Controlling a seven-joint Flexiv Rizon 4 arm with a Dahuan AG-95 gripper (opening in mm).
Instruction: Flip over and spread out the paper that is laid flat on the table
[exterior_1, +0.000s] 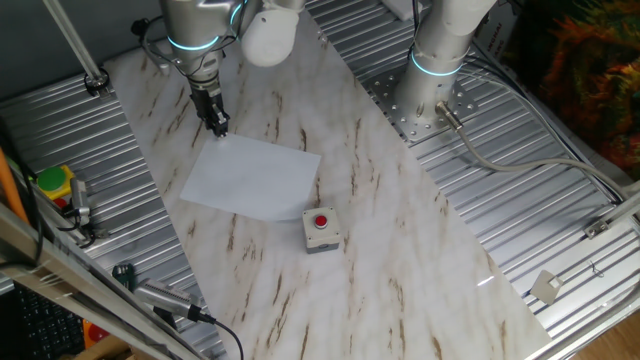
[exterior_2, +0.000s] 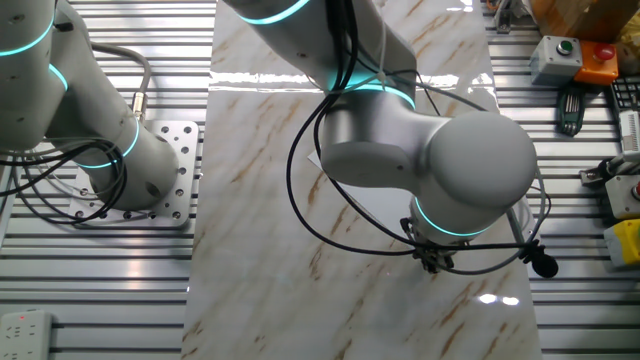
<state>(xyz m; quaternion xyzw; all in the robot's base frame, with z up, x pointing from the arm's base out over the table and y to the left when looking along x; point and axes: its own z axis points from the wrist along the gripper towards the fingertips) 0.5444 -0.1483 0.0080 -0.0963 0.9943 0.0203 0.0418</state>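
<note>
Paper (exterior_1: 253, 176) lies flat on the table (exterior_1: 400, 230), gripper (exterior_1: 220, 130) at its far corner, jaws too small to tell. Grey box (exterior_1: 320, 229) touches the near edge.

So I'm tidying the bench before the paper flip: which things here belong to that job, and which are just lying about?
Part of the job:
- the paper, flat on the table
- the gripper, at the paper's far corner

Just lying about:
- grey box with red button, beside the paper's near edge
- second arm's base
- green-and-yellow button unit on the ribbed panel
</note>
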